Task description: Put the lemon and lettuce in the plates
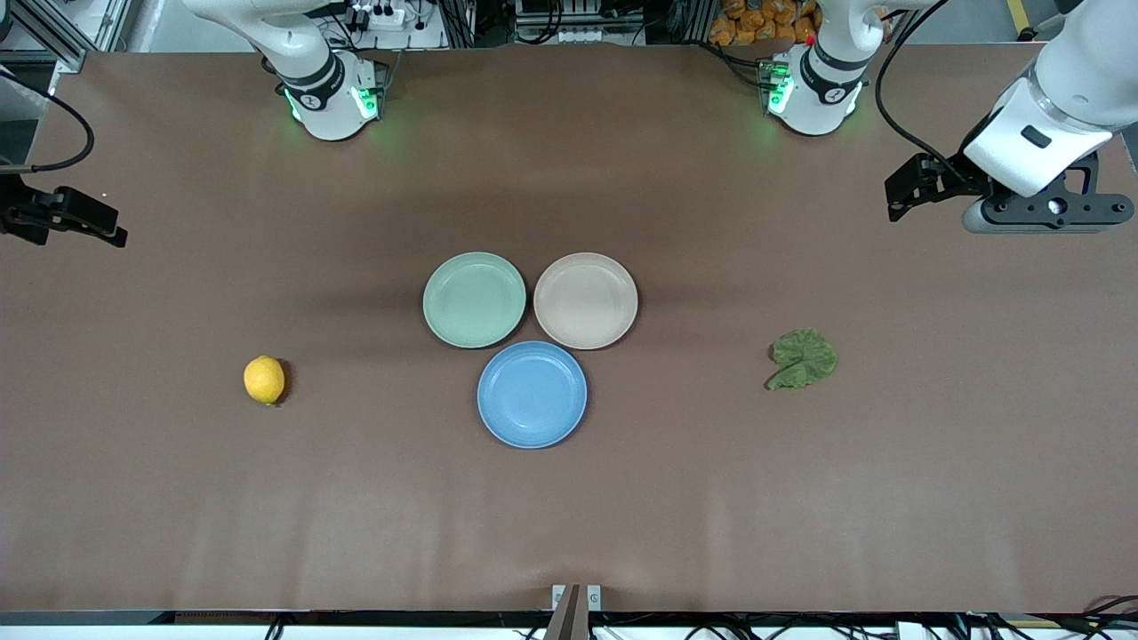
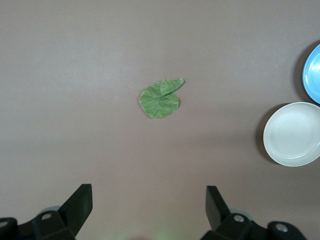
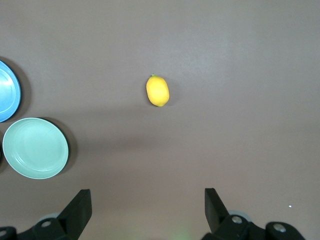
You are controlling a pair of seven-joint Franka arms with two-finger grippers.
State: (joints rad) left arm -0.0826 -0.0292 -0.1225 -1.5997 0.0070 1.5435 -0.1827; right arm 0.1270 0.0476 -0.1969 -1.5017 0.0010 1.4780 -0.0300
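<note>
Nearest the front camera sits the blue plate (image 1: 532,394), cut off at the edge of both my wrist views, with the lemon (image 1: 264,380) toward my right arm's end, long axis running toward my bases, and the lettuce (image 1: 803,358) flat toward my left arm's end, one lobe folded. Farther back lie the mint green plate (image 1: 474,299) and the beige-pink plate (image 1: 585,300), nearly touching. My left gripper (image 2: 148,202) and right gripper (image 3: 147,202) hang spread wide over bare table (image 1: 569,516) at either end.

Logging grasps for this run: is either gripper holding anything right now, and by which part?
Nothing is held. Both grippers, left and right, are open and empty above the table; the lettuce and lemon lie untouched on it.
</note>
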